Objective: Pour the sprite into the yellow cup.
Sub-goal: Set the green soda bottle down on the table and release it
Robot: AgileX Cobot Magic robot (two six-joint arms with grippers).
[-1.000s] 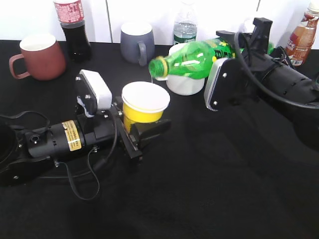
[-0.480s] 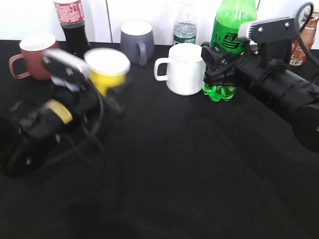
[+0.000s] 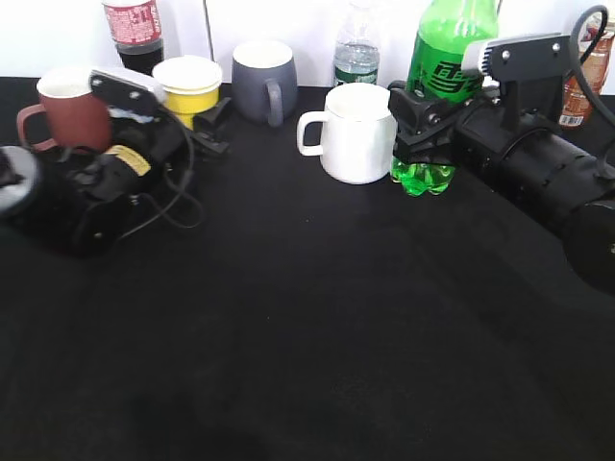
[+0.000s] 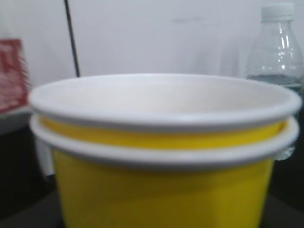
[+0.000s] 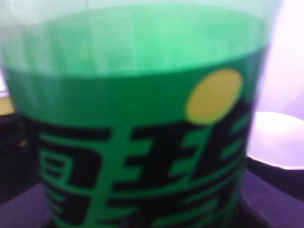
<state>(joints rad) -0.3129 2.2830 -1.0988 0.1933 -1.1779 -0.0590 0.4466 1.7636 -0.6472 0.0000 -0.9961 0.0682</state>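
Sprite (image 3: 444,58) upright near table (image 3: 317,327) far right edge, just right of the white mug (image 3: 354,133); right tool (image 3: 420,130) pinching its lower body, cap cut off by the frame top. Right wrist view: blurred label only. Yellow cup (image 3: 189,87) near far left edge, between red mug (image 3: 67,108) and grey mug (image 3: 261,79); left tool (image 3: 207,117) at its base, still holding it. Left wrist view: cup (image 4: 161,156) fills frame, bottom cut off.
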